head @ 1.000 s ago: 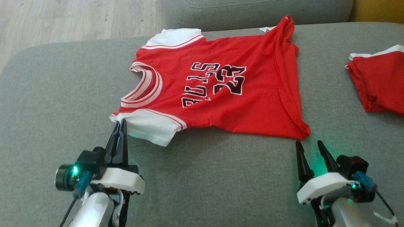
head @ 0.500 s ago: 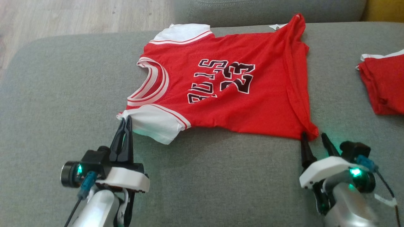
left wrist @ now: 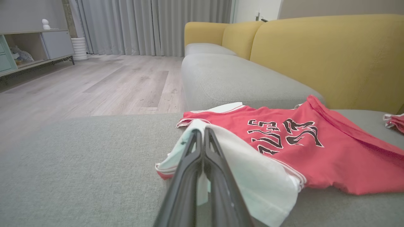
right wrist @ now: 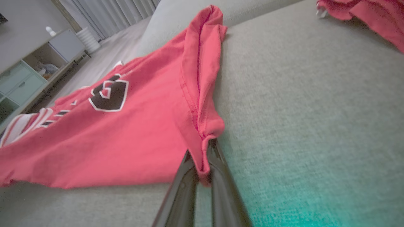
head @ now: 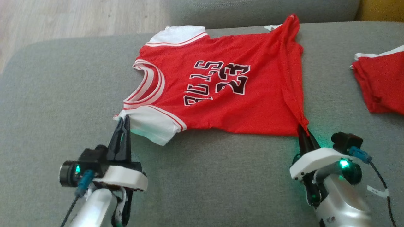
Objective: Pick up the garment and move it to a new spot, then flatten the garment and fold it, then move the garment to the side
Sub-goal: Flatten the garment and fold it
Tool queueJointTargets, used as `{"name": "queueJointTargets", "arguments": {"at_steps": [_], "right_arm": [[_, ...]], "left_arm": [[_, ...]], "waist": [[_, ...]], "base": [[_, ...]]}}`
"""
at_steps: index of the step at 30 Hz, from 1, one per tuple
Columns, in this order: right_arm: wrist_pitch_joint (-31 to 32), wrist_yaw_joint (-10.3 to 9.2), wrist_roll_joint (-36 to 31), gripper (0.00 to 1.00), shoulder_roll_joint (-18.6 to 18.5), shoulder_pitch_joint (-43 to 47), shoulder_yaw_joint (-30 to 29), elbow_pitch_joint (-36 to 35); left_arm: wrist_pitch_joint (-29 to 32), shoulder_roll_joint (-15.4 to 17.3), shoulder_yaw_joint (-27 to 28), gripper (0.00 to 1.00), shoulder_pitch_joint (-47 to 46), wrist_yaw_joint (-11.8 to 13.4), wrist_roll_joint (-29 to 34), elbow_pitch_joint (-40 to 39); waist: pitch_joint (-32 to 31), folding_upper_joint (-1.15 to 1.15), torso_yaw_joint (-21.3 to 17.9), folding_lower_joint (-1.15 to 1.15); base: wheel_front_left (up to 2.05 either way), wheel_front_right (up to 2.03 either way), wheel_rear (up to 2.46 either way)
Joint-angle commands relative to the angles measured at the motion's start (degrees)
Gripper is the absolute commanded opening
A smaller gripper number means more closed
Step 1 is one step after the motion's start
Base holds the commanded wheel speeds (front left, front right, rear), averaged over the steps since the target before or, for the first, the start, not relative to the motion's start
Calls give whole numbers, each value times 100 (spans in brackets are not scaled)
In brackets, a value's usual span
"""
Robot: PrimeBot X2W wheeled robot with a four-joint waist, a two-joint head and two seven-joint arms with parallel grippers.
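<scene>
The garment is a red jersey with white sleeves and black lettering, spread flat on the grey sofa seat, collar to the left. My left gripper is shut on the near white sleeve, its dark fingers pressed together over the cloth. My right gripper is shut on the jersey's near hem corner, which bunches between its fingers. In the left wrist view the garment lies low and flat ahead.
A second red garment lies at the right edge of the seat, also a red heap in the right wrist view. The yellow sofa back rises behind. Wooden floor lies beyond the seat's far left edge.
My right gripper moved forward to the hem corner and closed on it; a second ago it stood open short of the cloth. The left gripper kept its hold on the sleeve.
</scene>
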Motion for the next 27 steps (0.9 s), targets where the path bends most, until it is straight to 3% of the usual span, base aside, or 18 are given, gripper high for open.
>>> {"name": "queueJointTargets", "arguments": {"at_steps": [1, 7, 12, 21, 27], "right_arm": [[-30, -4, 120, 0, 25, -90, 193, -227], [-35, -4, 923, 0, 25, -82, 648, -1112], [340, -4, 1215, 0, -172, -428, 683, -2219], [1215, -4, 1522, 0, -804, -1178, 315, -3935], [1927, -4, 1376, 0, -906, -1226, -49, -5013]], "left_arm": [[-67, 139, 267, 0, -280, -20, -56, -165], [5, 75, 532, 0, -434, -292, -594, -574], [265, 30, 902, 0, -1227, -418, -1075, -1234], [495, -10, 1392, 0, -2568, -260, -1400, -2005], [1033, 152, 1444, 0, -2831, -100, -1509, -2563]], "waist": [[-73, 0, -64, 0], [-305, 0, -251, 0], [-595, 0, -303, 0], [-948, 0, -419, 0], [-967, 0, -507, 0]], "base": [[0, 0, 0], [0, 0, 0], [0, 0, 0], [0, 0, 0], [0, 0, 0]]}}
